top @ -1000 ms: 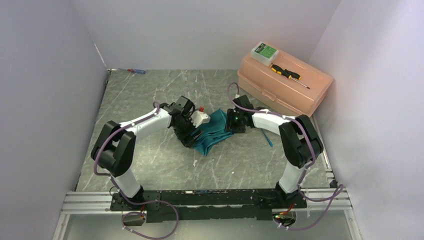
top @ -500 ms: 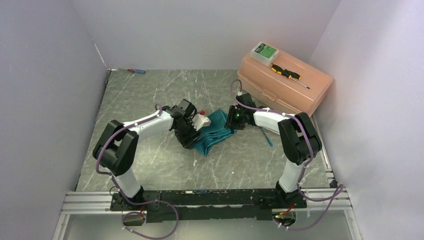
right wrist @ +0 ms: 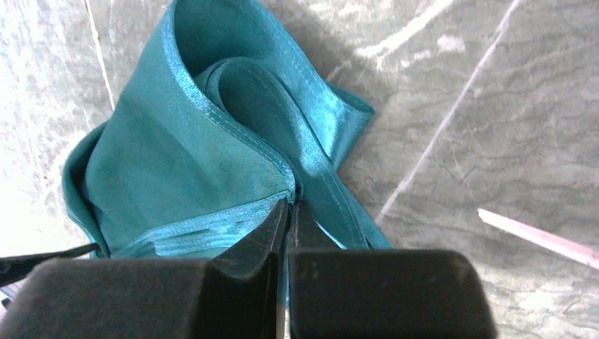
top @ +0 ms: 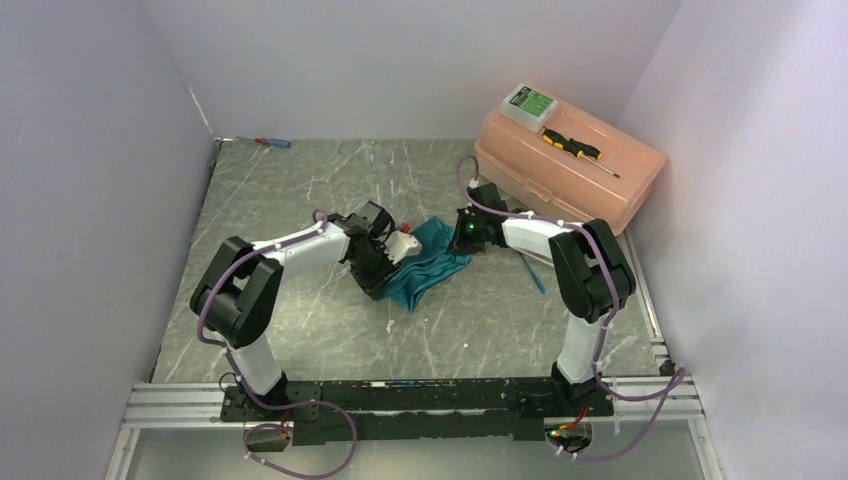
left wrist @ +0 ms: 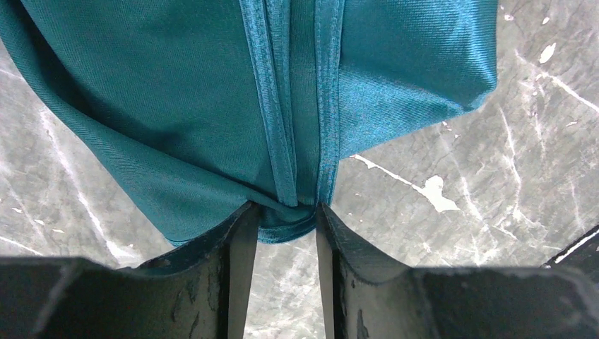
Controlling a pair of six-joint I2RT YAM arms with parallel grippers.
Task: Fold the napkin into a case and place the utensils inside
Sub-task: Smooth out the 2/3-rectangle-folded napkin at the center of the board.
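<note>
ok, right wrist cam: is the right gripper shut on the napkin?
Yes, the right gripper has its fingertips pressed together on the hemmed edge of the napkin, with no gap between them.

The top camera looks down from above and behind the arms (top: 300, 245) on the whole table (top: 300, 180). Each wrist camera looks from very close at the napkin (top: 430, 262) (left wrist: 176, 106) (right wrist: 184, 162), which all three views share

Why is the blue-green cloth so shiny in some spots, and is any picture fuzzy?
Right wrist view: the napkin hem gleams where light catches its sheen, the table at left is washed pale by glare, and the right gripper, very close, looks soft. Left wrist view: sheen at upper right, with the left gripper dark in shadow. Top view: even light, sharp, only faint shadows.
</note>
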